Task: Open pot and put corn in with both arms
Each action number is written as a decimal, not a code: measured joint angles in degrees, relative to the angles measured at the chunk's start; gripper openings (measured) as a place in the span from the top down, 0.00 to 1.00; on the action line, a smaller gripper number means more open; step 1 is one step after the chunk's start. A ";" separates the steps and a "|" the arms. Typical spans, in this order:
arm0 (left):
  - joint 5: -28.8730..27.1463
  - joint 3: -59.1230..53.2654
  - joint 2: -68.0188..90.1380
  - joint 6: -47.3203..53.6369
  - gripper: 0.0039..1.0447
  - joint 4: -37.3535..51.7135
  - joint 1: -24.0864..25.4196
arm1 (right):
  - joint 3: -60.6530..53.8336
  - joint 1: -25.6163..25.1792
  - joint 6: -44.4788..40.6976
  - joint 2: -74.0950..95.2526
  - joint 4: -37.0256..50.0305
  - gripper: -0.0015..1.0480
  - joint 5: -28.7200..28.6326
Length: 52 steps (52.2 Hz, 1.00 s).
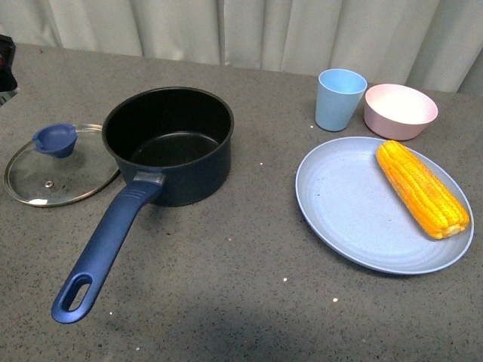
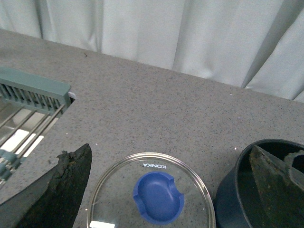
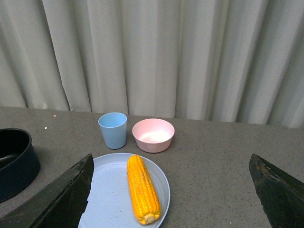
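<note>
pot stands open on the table, glass lid just beside it; corn lies on the blue plate, well apart. left fingers and right fingers hang spread, empty. lifting the corn looks next: a grasp across it.

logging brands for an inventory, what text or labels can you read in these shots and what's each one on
"KONKA": white print on the glass lid, near its rim, upside down in the left wrist view.
No other text: nothing printed shows on the pot, corn, blue plate, blue cup or pink bowl.
</note>
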 joint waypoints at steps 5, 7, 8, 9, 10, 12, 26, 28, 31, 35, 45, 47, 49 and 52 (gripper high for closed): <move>2.05 -8.09 -6.80 1.33 0.24 8.28 -0.46 | 0.00 0.00 0.00 0.00 0.00 0.09 0.02; 1.99 -11.28 -10.56 1.60 0.31 8.37 -0.79 | 0.00 0.00 0.00 0.00 0.00 0.09 0.02; 1.95 -12.57 -12.20 1.66 0.35 8.37 -0.94 | 0.00 0.00 0.00 0.00 0.00 0.09 0.02; 1.97 -13.18 -13.03 1.75 0.37 8.33 -1.05 | 0.00 0.00 0.00 0.00 0.00 0.09 0.00; 1.95 -14.21 -14.47 1.79 0.40 8.22 -1.20 | 0.00 0.00 0.00 0.00 0.00 0.09 0.02; 1.88 -15.50 -16.39 1.92 0.45 7.80 -1.38 | 0.00 0.00 0.00 0.00 0.00 0.09 0.02; -1.49 -21.44 -31.30 2.40 0.87 -1.44 -4.76 | -0.02 0.00 0.00 0.00 0.00 0.09 0.02; -1.57 -22.12 -32.72 2.40 0.92 -2.14 -4.76 | 0.00 0.00 0.00 0.00 -0.02 0.09 0.02; -1.70 -23.12 -34.97 2.43 0.96 -3.43 -4.74 | 0.00 0.00 0.00 0.00 -0.02 0.09 0.02; -1.66 -24.37 -37.94 2.45 0.96 -5.46 -4.76 | 0.00 0.00 0.00 0.00 -0.02 0.09 0.02; -1.66 -26.67 -45.68 2.45 0.96 -10.69 -4.76 | 0.00 0.00 0.00 0.00 -0.02 0.09 0.02; -1.66 -26.99 -47.04 2.45 0.96 -11.74 -4.76 | 0.00 0.00 0.00 0.00 -0.02 0.09 0.02; -1.66 -27.43 -48.87 2.45 0.96 -13.20 -4.76 | 0.00 0.00 0.00 0.00 -0.02 0.09 0.02; -1.64 -27.91 -51.21 2.45 0.96 -15.04 -4.76 | 0.00 0.00 0.00 0.00 -0.02 0.09 0.02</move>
